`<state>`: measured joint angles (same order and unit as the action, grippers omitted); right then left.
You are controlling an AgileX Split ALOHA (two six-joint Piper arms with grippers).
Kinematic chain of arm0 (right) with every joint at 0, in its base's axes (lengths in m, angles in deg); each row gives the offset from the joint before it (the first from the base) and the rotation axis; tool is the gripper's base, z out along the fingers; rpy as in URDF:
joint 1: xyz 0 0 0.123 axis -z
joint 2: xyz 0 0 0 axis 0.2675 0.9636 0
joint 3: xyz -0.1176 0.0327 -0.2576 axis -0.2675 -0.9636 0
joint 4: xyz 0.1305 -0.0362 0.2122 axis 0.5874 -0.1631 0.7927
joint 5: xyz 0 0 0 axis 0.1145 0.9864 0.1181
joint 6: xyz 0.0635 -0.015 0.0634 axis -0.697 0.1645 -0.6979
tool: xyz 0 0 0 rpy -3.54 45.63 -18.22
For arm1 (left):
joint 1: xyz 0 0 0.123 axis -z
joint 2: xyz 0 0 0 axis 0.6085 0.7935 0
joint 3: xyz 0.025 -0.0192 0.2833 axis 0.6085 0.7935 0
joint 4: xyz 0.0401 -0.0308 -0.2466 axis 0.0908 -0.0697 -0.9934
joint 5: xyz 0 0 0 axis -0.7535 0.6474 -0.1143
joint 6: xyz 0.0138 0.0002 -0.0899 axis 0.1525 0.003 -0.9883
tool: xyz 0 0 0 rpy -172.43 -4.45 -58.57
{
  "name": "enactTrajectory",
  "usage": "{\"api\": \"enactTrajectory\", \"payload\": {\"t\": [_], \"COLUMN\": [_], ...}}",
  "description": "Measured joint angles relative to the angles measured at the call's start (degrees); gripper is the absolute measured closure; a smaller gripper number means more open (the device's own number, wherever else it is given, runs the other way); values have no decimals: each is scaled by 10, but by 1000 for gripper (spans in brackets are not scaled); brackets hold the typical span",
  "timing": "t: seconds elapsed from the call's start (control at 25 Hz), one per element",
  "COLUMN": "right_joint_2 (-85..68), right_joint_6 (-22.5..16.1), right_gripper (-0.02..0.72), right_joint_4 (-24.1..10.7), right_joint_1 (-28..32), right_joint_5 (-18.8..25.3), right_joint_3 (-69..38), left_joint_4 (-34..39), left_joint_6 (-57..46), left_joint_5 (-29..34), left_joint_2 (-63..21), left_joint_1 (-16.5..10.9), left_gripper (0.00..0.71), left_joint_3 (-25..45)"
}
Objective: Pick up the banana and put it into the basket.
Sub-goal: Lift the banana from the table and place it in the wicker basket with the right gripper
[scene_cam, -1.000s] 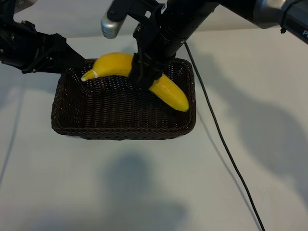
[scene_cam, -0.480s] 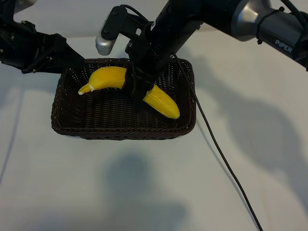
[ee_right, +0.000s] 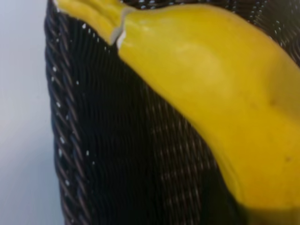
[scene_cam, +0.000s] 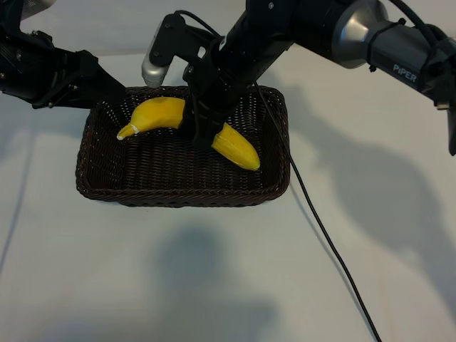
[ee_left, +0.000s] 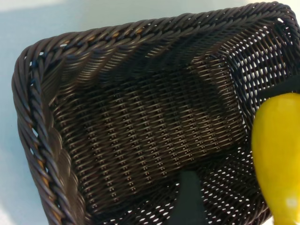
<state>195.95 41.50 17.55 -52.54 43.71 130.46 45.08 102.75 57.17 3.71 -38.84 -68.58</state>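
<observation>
I've got the right end effector (scene_cam: 201, 130) angled steeply down from the far right, clamped around the middle of the banana (scene_cam: 158, 114), which hangs at about rim height over the far half of the basket (scene_cam: 178, 192), stem tip toward the left wall. My left end effector (scene_cam: 107, 89) is parked at the basket's far-left corner, fingers spread, gripping nothing, above the white counter (scene_cam: 214, 271).

The right gripper (scene_cam: 201, 128) sits over the basket (scene_cam: 178, 191), toward its far side, clamped round the banana (scene_cam: 160, 114) at mid-length. One end of the banana lies left of the gripper, the other right and nearer. The left gripper (scene_cam: 107, 89) waits farther left, at the basket's far-left corner. A cable (scene_cam: 324, 235) trails right of the basket across the table (scene_cam: 214, 285).
</observation>
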Motion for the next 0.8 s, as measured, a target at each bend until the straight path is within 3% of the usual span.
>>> {"api": "enactTrajectory", "payload": {"t": [0.8], "right_joint_2": [53], "right_joint_6": [15], "right_gripper": [282], "right_joint_4": [4], "right_joint_1": [0], "right_joint_5": [-27], "right_joint_3": [0], "left_joint_4": [0], "left_joint_6": [1], "left_joint_5": [0], "left_joint_2": [0], "left_joint_1": [0], "left_gripper": [110], "left_joint_3": [0]}}
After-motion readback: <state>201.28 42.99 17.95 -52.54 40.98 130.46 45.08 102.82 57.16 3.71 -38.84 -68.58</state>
